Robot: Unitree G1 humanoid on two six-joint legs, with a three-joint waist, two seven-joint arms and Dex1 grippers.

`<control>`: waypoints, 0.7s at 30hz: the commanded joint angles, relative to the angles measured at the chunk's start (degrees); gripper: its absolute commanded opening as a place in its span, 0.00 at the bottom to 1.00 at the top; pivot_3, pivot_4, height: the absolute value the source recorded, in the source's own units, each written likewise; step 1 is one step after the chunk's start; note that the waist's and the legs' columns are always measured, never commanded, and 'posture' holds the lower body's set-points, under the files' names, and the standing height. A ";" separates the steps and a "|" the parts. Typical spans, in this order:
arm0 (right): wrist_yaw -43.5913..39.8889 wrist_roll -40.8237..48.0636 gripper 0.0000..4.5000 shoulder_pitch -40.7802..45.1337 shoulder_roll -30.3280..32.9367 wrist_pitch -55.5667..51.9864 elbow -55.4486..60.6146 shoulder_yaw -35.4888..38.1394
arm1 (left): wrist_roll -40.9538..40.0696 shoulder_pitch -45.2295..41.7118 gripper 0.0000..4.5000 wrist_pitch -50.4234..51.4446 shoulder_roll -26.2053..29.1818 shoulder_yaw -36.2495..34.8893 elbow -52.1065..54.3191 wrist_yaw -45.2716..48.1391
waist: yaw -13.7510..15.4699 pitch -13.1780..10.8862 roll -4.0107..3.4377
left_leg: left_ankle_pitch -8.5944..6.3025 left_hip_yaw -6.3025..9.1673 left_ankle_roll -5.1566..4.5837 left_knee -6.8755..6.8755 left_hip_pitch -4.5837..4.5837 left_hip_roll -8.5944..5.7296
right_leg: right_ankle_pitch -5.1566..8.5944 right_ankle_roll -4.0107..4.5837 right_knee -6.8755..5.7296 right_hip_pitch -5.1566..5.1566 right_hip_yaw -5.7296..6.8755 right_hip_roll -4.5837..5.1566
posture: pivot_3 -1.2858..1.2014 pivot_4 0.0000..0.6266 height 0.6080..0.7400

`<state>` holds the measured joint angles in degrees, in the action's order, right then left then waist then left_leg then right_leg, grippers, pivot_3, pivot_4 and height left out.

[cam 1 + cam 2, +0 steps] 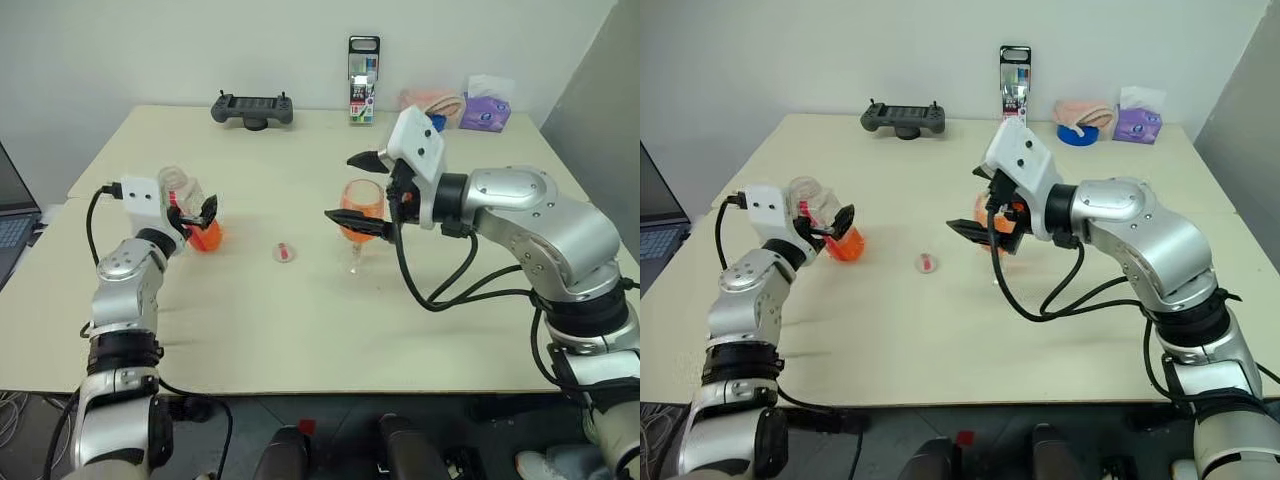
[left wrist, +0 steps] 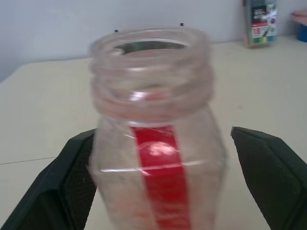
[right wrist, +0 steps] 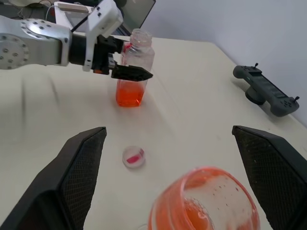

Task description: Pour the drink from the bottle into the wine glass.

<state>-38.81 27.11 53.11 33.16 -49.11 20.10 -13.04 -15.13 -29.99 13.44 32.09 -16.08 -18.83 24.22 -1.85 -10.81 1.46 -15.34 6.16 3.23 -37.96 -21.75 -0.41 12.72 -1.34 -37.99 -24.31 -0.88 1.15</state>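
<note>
While both arms reach out over the pale table [image 1: 300, 330], the left gripper [image 1: 196, 222] sits with its black fingers spread wide on either side of the bottle [image 1: 190, 215]. In the left wrist view there is bare table between the right finger and the plastic, so it grips nothing. That bottle stands upright, uncapped, with a red label strip down its side and a low band of the drink [image 3: 129, 95] at the bottom. Out in the middle, its small pinkish cap [image 1: 284, 252] lies flat on the table, well apart from both arms. Over to the right, the right gripper [image 1: 356, 190] hangs with fingers splayed open, one above the wine glass [image 1: 360, 212] and one at its bowl; whether that lower finger touches the glass, I cannot tell. Orange drink fills the bowl, and the glass stands upright. Along the far edge sit a dark controller [image 1: 252, 108], a tall marker pack [image 1: 363, 80] and a purple tissue pack [image 1: 486, 108].
</note>
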 commanded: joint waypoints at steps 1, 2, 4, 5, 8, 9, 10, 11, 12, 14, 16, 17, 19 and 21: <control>-3.33 2.16 1.00 0.40 1.77 2.70 1.39 6.05 | -5.34 1.79 0.99 6.04 5.75 -3.62 11.99 5.33 | 0.01 -0.01 0.01 | 0.00 0.00 0.00 0.01 0.00 -0.01 | 0.00 0.00 -0.01 0.00 0.00 0.00 | 0.52 0.24 1.00; -4.32 3.11 1.00 0.29 2.13 3.15 1.11 7.72 | -6.77 2.06 0.99 7.92 7.59 -4.69 13.96 6.56 | -0.01 -0.03 0.03 | 0.00 0.02 0.00 0.00 -0.03 0.02 | 0.00 0.00 0.00 -0.03 0.02 -0.02 | 0.52 0.24 1.00; -5.48 4.33 1.00 0.18 2.63 3.42 0.58 9.85 | -8.83 2.47 0.99 10.71 10.36 -5.90 16.56 8.45 | 0.00 -0.03 0.03 | 0.00 0.04 0.00 0.01 -0.02 0.05 | 0.01 0.00 -0.01 -0.04 0.05 -0.07 | 0.52 0.24 1.00; -6.50 5.16 1.00 -0.32 3.49 3.71 0.13 11.56 | -11.15 2.48 0.99 12.91 12.84 -6.49 18.68 11.47 | -0.01 -0.03 0.02 | 0.00 0.04 0.00 0.00 -0.02 0.06 | 0.01 0.00 -0.01 -0.03 0.06 -0.07 | 0.52 0.24 1.00; -8.68 7.24 1.00 -1.93 5.70 3.62 -0.79 15.42 | -17.80 2.23 0.99 18.83 17.51 -7.56 23.54 17.93 | 0.06 -0.05 -0.02 | 0.00 -0.01 0.00 0.02 0.02 0.03 | 0.05 -0.04 0.04 0.02 0.03 -0.07 | 0.52 0.24 1.00; -9.10 6.75 1.00 -3.53 7.23 4.03 -1.46 16.68 | -16.66 2.01 0.99 18.61 19.79 -6.23 23.82 19.70 | 0.17 -0.05 -0.02 | 0.00 -0.03 0.00 0.02 0.05 0.00 | 0.10 -0.10 0.06 0.08 0.02 -0.04 | 0.52 0.24 1.00; -9.37 6.32 1.00 -4.69 8.30 4.39 -1.93 17.53 | -15.63 1.88 0.99 18.36 21.48 -5.25 23.92 20.91 | 0.22 -0.05 -0.02 | 0.00 -0.01 0.00 0.02 0.05 0.00 | 0.16 -0.19 0.13 0.14 0.05 -0.04 | 0.52 0.24 1.00; -9.84 6.17 1.00 -6.23 9.64 4.48 -2.57 18.69 | -16.29 0.31 0.99 18.76 22.54 -4.87 23.94 22.25 | 0.29 -0.05 -0.02 | 0.00 -0.02 -0.01 0.01 0.05 -0.01 | 0.19 -0.24 0.17 0.16 0.03 -0.04 | 0.52 0.24 1.00; -10.31 6.78 1.00 -7.86 10.87 3.87 -3.09 20.07 | -18.68 -1.83 0.99 20.37 22.99 -4.68 24.27 23.85 | 0.31 -0.05 -0.02 | 0.00 -0.03 -0.01 0.01 0.04 -0.02 | 0.19 -0.24 0.20 0.17 0.03 -0.04 | 0.52 0.24 1.00; -11.12 8.50 1.00 -10.60 12.37 2.70 -3.45 22.23 | -23.46 -3.53 0.99 23.83 24.00 -3.50 26.30 29.12 | 0.40 -0.06 0.00 | 0.00 -0.05 -0.01 -0.01 0.01 -0.02 | 0.19 -0.25 0.22 0.16 0.01 -0.04 | 0.52 0.24 1.00; -11.29 8.99 1.00 -12.53 13.10 2.81 -3.63 23.33 | -24.83 -3.27 0.99 25.16 25.22 -1.46 27.57 33.73 | 0.09 -0.08 -0.05 | -0.01 -0.12 -0.01 0.02 0.00 0.00 | 0.19 -0.25 0.25 0.13 -0.04 -0.04 | 0.52 0.24 1.00; -11.60 9.97 1.00 -13.76 13.24 2.37 -3.75 24.31 | -23.87 -3.76 0.99 24.42 25.54 0.04 26.68 35.12 | -0.02 -0.12 -0.13 | -0.01 -0.17 -0.02 0.07 0.02 0.00 | 0.20 -0.25 0.26 0.13 -0.08 -0.04 | 0.52 0.24 1.00; -12.47 11.81 1.00 -15.64 13.48 1.71 -3.57 25.64 | -23.45 -4.85 0.99 24.00 25.57 1.28 24.75 36.94 | -0.29 -0.15 -0.17 | -0.01 -0.23 -0.03 0.11 0.09 0.03 | 0.21 -0.25 0.23 0.12 -0.12 -0.07 | 0.52 0.24 1.00; -14.59 13.51 1.00 -18.28 14.22 1.81 -2.61 26.31 | -24.54 -5.37 0.99 24.74 26.24 1.66 23.85 40.03 | -0.52 -0.15 -0.17 | -0.01 -0.20 -0.03 0.11 0.11 0.12 | 0.22 -0.25 0.15 0.09 -0.10 -0.16 | 0.52 0.24 1.00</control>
<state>-51.63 38.46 35.26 46.45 -47.59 15.43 11.02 -38.44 -33.93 38.01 56.56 -13.53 5.09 61.89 -2.36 -10.96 1.29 -15.36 5.96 3.20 -37.85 -21.63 -0.28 12.95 -1.57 -37.88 -24.23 -0.99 0.98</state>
